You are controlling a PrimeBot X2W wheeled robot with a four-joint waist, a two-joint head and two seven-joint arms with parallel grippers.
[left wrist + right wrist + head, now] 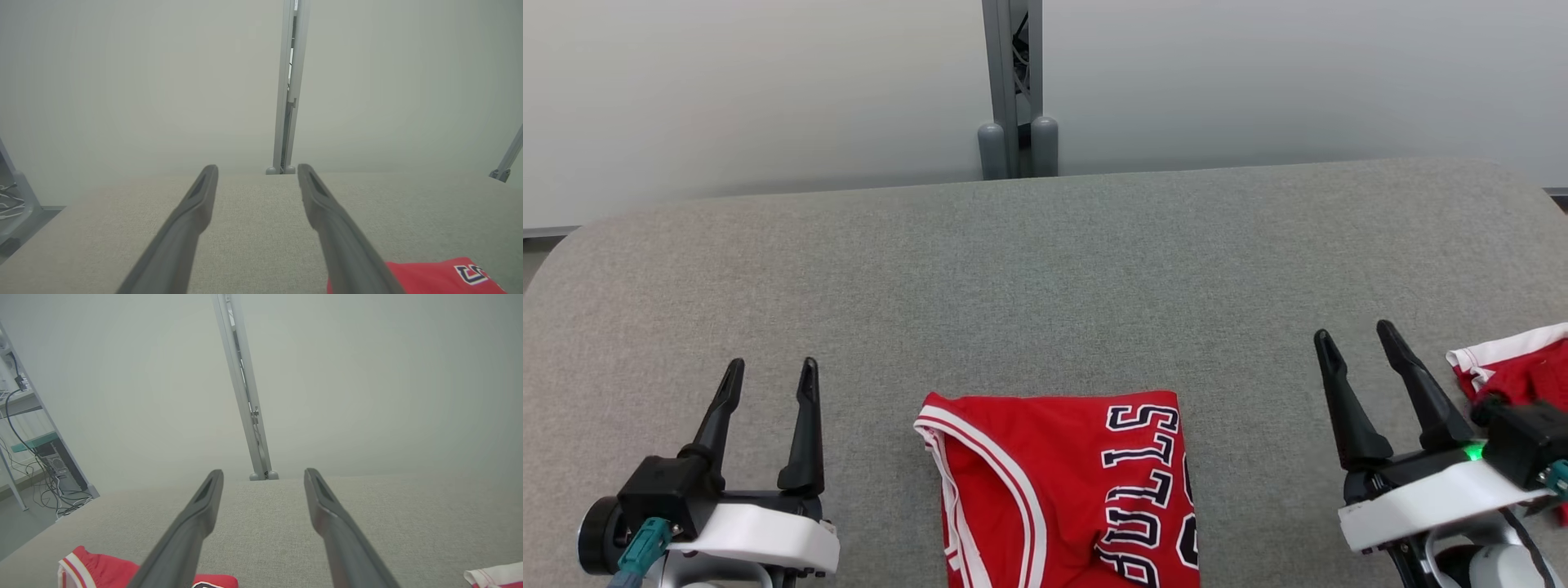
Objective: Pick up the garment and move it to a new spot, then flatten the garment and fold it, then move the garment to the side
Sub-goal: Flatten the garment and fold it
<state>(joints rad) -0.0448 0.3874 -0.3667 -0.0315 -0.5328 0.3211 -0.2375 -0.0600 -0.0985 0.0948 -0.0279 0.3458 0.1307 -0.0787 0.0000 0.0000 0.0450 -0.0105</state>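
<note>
1. The red jersey [1062, 490] lies folded on the grey cloth-covered counter [1045, 269], at its near edge and between the two arms; the white-trimmed armhole faces the robot's left; dark letters edged in white run along the right side; it lies apart from both claws.
2. A second red cloth [1515, 363] with a white hem lies at the counter's right edge, just beside the right wrist; that wrist hides part of it.
3. The left claw [773, 365] hovers at the near left, well apart from the jersey; its two dark fingers are spread and point away from the robot; in the left wrist view bare counter shows between them, and a corner of the jersey lies at the lower right.
4. The right claw [1352, 331] hovers at the near right, fingers spread likewise and leaning slightly toward the robot's left; in the right wrist view bare counter lies between them, the jersey's striped edge sits at the lower left, and the second cloth's white hem at the lower right.
5. A grey post [1013, 82] stands behind the counter's far edge, against a pale wall.
</note>
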